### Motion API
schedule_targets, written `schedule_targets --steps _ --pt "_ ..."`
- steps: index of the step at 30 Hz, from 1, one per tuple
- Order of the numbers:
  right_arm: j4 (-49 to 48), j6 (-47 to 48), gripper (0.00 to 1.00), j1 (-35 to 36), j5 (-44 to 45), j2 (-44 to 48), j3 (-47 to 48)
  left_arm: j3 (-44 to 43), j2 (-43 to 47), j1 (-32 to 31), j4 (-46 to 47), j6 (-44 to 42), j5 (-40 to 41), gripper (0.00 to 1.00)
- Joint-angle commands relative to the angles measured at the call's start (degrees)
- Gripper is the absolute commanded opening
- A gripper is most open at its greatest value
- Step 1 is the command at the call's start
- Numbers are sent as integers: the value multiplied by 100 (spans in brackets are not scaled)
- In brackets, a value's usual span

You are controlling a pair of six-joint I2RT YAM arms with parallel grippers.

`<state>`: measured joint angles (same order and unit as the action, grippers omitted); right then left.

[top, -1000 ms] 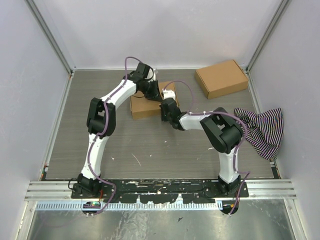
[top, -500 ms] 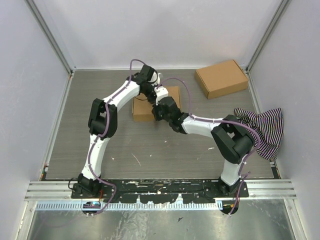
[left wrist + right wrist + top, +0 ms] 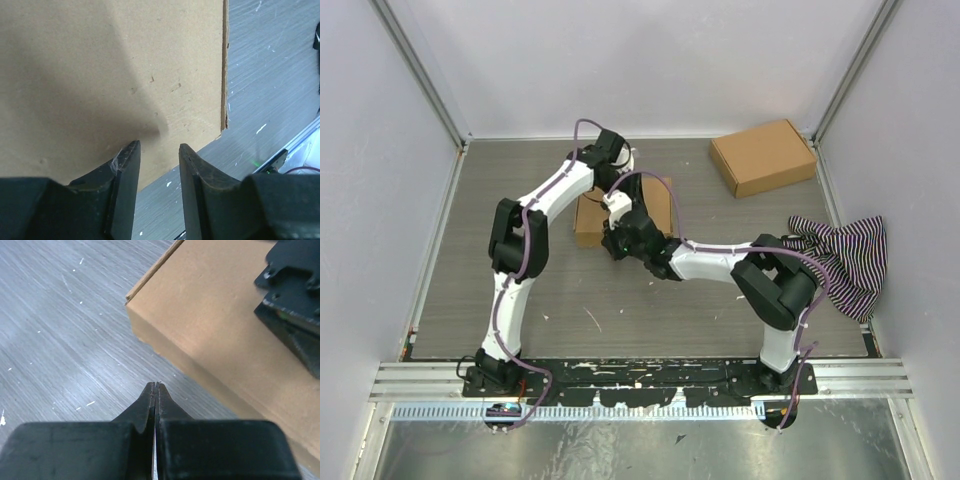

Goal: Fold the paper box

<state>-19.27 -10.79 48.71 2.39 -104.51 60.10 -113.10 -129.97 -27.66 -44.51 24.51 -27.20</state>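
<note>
The plain brown cardboard box looks closed, with the left gripper released above its lid and the right gripper clenched empty beside its near edge, so little seems left.

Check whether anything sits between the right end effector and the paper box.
Nothing visible does. The shut right end effector faces the side wall of the paper box, with only bare table between them. The left end effector is over the box top, outside that gap.
</note>
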Motion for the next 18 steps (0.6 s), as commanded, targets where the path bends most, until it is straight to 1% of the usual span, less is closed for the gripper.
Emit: schedule_targets --steps 1,6,12,15,18 --pt "-192 117 1 156 7 269 187 -14 293 141 -297 48 347 45" --pt "-134 302 1 293 15 151 276 -134 560 305 -306 103 347 45" --pt "-10 547 1 388 -100 -283 560 298 905 678 -27 133 419 44" --pt "11 666 1 419 -120 -594 815 483 822 822 27 87 452 43" --pt "10 767 1 429 23 -935 1050 514 648 832 6 49 435 42"
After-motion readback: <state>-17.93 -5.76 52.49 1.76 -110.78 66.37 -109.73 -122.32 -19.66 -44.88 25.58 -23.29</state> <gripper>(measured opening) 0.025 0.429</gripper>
